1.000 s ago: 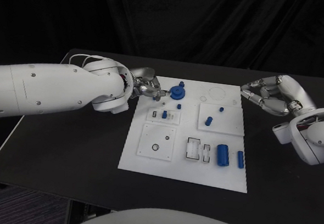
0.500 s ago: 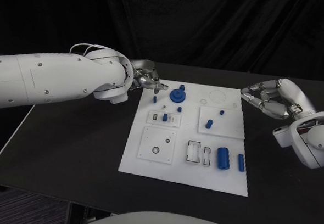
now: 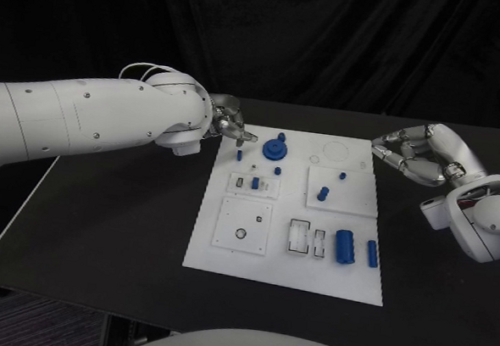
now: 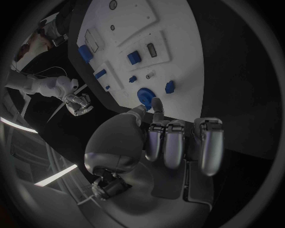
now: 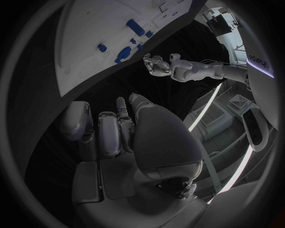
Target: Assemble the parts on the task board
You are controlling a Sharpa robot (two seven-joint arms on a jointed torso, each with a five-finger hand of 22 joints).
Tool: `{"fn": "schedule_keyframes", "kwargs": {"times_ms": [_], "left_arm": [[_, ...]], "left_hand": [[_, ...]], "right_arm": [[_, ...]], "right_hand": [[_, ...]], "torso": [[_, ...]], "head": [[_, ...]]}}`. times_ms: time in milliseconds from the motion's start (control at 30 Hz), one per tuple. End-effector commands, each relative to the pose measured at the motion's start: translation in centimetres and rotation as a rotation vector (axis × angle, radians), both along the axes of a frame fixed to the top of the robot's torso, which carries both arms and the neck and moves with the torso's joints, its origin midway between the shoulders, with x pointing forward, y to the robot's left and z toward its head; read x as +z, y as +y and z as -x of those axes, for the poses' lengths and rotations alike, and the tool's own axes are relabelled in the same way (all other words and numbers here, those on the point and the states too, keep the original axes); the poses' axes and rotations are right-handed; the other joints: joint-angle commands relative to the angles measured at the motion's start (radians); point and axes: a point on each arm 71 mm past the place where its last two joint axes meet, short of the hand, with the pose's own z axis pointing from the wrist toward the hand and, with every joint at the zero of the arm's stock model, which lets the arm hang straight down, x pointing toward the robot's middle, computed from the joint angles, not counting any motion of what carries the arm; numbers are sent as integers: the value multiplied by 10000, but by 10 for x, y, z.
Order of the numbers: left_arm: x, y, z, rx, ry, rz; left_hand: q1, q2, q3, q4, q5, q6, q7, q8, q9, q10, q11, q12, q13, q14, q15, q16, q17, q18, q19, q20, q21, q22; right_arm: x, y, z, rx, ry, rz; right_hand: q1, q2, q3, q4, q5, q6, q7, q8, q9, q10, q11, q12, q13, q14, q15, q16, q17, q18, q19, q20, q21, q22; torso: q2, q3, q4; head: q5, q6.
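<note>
The left hand (image 3: 228,123) is held at the far left, fingers curled in, nothing gripped. The right hand (image 3: 419,153) is held at the far right, fingers curled, empty.

Left hand (image 3: 227,123): at the earlier moments it lay over the task board (image 3: 292,264), its fingertips beside the blue gear-shaped part (image 3: 275,149) at the board's far-left corner. It has since dropped slightly and still sits over the board's far-left corner, beside the blue gear-shaped part. Fingers curled in, nothing held.

Left arm: its white forearm has barely moved and still reaches in from the left, toward the board's far-left corner.
</note>
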Motion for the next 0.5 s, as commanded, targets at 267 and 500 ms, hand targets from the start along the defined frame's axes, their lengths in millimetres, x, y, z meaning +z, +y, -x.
{"fn": "schedule_keyframes", "kwargs": {"times_ms": [267, 500], "left_arm": [[-6, 4, -6, 216, 566, -521], [-9, 8, -9, 438, 711, -712]], "left_hand": [[-145, -83, -186, 115, -179, -66, 12, 109, 105, 1040, -2, 36, 2633, 1019, -45, 26, 2634, 33, 414, -70, -74, 1911], [-164, -87, -226, 147, -220, -66, 13, 126, 141, 1040, -2, 36, 2633, 1019, -44, 26, 2634, 44, 388, -69, -103, 1882]], "right_arm": [[-2, 0, 0, -15, 125, 45], [-2, 1, 0, 14, 138, 46]], "right_hand": [[16, 103, 64, -8, 132, -16, -9, -73, -14, -51, -24, -49, 174, 310, -71, -38, 479, 145, 88, -1, -52, 532], [19, 105, 72, -12, 157, -17, -8, -75, -14, -50, -24, -48, 175, 310, -72, -36, 479, 146, 87, -1, -60, 530]], "torso": [[28, -2, -15], [42, 2, 5]], "head": [[21, -51], [17, -84]]}}
